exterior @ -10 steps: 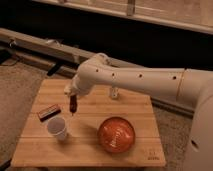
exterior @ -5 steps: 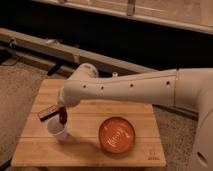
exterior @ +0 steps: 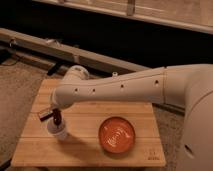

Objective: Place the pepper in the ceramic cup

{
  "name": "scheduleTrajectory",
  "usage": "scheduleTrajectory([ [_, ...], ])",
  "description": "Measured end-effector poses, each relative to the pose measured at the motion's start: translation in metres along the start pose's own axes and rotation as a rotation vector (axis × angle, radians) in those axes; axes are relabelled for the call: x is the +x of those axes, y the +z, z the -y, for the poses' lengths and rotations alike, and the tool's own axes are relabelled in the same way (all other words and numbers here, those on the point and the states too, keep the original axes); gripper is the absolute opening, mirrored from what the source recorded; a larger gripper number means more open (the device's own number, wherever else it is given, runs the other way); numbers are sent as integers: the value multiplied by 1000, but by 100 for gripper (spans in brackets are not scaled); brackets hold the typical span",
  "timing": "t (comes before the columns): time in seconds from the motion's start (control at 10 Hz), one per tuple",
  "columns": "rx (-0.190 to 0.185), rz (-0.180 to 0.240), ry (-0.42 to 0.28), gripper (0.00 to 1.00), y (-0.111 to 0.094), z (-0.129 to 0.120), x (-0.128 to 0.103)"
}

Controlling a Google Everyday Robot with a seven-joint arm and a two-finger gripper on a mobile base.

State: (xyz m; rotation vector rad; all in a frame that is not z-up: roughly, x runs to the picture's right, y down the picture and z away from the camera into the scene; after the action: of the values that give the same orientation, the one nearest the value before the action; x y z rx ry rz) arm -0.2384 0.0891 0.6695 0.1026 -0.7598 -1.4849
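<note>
The white ceramic cup [exterior: 60, 133] stands on the left part of the wooden table [exterior: 85, 152]. My gripper [exterior: 56, 113] hangs right above the cup's mouth, at the end of the white arm [exterior: 125, 90] that reaches in from the right. It is shut on the small dark red pepper [exterior: 58, 119], which points down with its tip at the cup's rim.
A flat dark bar [exterior: 44, 116] lies just left of the gripper and cup. A round orange-red dish [exterior: 117, 135] sits right of the cup. The cap of a small clear bottle [exterior: 115, 75] shows behind the arm. Rails and a dark wall lie beyond the table.
My gripper has moved left with the pepper, from above the table's middle back to directly over the cup. The cup, bar and dish have not moved.
</note>
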Motion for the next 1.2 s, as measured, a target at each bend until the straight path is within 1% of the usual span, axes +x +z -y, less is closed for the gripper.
scheduleTrajectory([
  [0.4, -19, 13, -19, 0, 29, 10, 8],
  [0.7, -44, 8, -28, 0, 41, 8, 12],
  [0.9, -64, -5, -30, 14, 45, 4, 13],
  [1.2, -85, -19, -30, 45, 48, -2, 14],
])
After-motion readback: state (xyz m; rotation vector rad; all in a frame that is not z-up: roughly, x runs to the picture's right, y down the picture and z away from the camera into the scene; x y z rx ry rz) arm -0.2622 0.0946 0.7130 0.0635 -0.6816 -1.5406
